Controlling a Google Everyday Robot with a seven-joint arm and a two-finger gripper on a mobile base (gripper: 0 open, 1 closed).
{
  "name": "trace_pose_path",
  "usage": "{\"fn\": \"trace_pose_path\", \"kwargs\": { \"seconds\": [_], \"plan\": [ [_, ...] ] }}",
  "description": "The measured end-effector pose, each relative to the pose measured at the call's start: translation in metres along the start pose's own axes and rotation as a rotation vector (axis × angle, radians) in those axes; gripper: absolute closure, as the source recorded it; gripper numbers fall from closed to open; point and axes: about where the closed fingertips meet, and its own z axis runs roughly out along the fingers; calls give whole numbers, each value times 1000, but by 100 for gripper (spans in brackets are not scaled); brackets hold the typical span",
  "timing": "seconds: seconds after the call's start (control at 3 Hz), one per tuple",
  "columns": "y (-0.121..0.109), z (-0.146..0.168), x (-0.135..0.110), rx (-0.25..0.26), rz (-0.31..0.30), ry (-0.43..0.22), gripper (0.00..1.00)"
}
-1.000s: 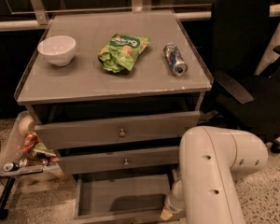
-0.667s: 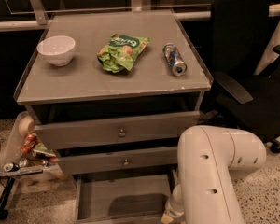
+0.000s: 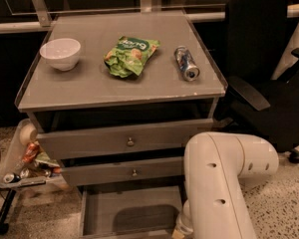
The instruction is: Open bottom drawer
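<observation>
End effector (image 3: 182,226) low at right edge of open bottom drawer (image 3: 124,212), aperture indiscernible.

Grey bottom drawer (image 3: 103,209), cream pincer (image 3: 182,228) at its right front corner; white bowl (image 3: 60,53), green bag (image 3: 131,55), black chair (image 3: 261,59)

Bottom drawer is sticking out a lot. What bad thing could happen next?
The gripper sits low at the bottom drawer's right front corner. Pulling further might drag the drawer right out. A jolt to the cabinet could also roll the can, lying on its side on top, off the edge.
</observation>
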Motion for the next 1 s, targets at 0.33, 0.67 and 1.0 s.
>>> {"fn": "trace_pose_path", "kwargs": {
  "seconds": [0.33, 0.67, 1.0],
  "plan": [
    [0, 0, -1, 0, 0, 0, 100],
    [9, 0, 9, 7, 39, 3, 100],
    [9, 0, 8, 7, 39, 3, 100]
  ]
}}
